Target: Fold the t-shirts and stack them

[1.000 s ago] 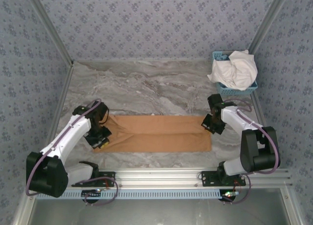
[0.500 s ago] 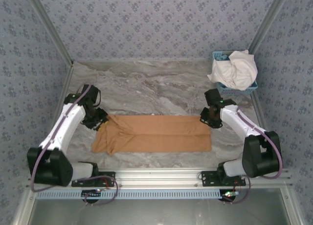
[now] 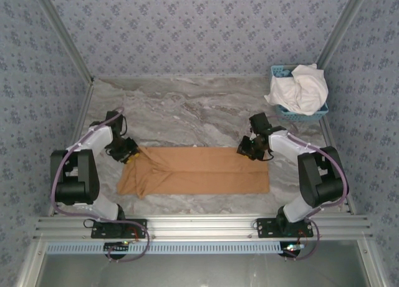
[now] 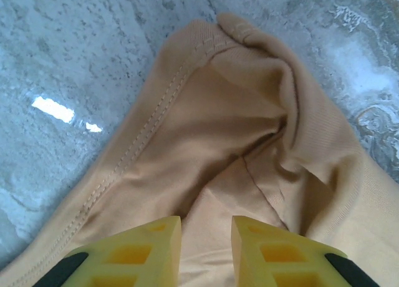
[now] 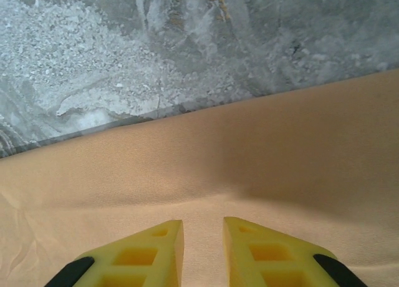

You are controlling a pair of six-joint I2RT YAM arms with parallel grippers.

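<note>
With the tan-orange t-shirt lying on the worktop and the left fingers and right fingers narrowly parted over its ends, holding nothing, a shallow pinch at the bunched left end may catch one layer, skewing the fold.

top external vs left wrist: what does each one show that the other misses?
Top external: the white t-shirt heaped in the blue basket at far right, plus the whole folded band of the tan-orange t-shirt. Left wrist: that shirt's stitched hem and bunched folds close up, with the left jaws parted over the cloth. Both: tan-orange cloth on the marble table.
</note>
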